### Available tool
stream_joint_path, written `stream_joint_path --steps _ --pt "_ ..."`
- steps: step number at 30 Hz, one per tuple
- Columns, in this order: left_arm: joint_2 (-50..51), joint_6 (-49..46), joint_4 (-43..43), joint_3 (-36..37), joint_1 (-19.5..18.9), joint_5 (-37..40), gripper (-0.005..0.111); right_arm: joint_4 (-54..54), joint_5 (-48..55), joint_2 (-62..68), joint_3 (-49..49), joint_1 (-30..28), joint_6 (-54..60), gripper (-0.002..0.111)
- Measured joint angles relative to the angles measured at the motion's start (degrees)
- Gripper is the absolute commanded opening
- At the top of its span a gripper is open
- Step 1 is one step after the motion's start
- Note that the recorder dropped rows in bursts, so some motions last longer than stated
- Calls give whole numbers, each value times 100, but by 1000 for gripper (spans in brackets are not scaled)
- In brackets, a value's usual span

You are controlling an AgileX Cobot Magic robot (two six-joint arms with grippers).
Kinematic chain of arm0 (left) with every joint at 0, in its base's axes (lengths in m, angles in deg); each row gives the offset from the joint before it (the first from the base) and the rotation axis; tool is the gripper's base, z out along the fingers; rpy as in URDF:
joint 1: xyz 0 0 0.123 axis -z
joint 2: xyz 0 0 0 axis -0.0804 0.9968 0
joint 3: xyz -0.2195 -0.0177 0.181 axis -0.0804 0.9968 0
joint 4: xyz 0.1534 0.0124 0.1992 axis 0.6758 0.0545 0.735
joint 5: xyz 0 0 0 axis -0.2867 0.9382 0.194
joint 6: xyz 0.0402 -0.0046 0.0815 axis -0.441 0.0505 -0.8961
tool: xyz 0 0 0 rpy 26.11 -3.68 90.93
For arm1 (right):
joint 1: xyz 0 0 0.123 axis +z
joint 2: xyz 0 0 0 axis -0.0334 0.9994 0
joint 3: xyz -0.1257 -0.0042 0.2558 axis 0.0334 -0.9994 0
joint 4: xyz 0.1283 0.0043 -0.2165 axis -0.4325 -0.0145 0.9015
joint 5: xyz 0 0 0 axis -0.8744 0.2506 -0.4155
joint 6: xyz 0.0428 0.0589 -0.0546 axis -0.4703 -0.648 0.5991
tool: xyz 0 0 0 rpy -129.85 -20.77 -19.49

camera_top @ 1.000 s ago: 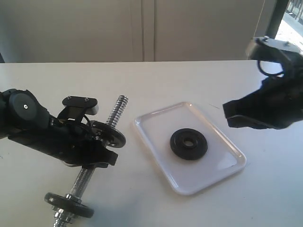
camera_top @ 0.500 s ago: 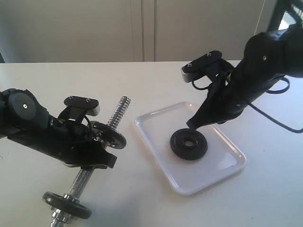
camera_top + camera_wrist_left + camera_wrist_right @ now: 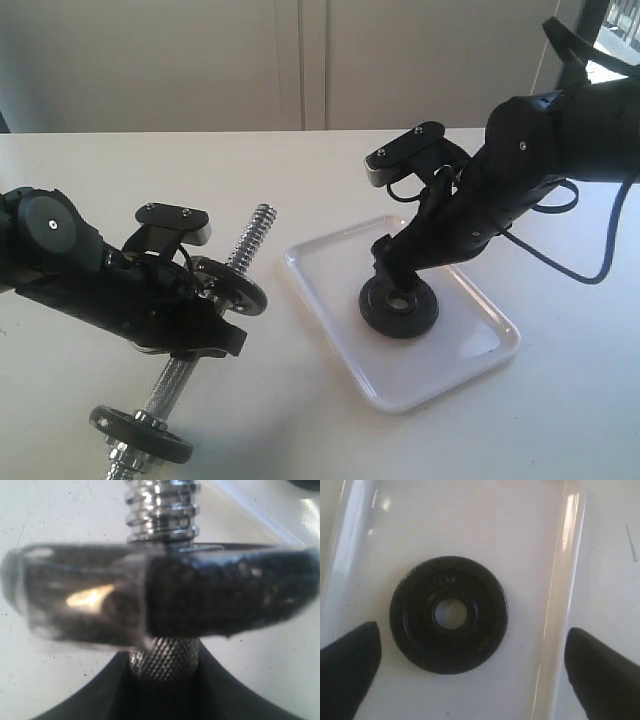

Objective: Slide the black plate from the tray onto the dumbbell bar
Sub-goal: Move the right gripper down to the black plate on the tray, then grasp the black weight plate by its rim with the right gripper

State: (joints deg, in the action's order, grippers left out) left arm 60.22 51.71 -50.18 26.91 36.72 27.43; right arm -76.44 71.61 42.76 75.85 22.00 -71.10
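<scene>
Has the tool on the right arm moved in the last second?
Yes. The right tool came in from right of the tray, leftward and down, and now hangs open over the black plate lying in it.

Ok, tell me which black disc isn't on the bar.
The black plate lying flat on the tray, below the open right gripper. The other two discs are threaded on the dumbbell bar.

1. A pale off-white counter [image 3: 330, 170] filled the scene, its matte surface marked by tiny dark specks and faint scratches.
2. Behind it stood a light grey panelled wall [image 3: 150, 60] with narrow vertical seams.
3. A bright window [image 3: 625, 45] showed in one upper corner.
</scene>
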Motion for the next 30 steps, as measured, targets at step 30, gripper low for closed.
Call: stream_joint_path --steps 30 --pt "0 -57 0 0 0 0 0 -300 711 1185 1024 0 -235 105"
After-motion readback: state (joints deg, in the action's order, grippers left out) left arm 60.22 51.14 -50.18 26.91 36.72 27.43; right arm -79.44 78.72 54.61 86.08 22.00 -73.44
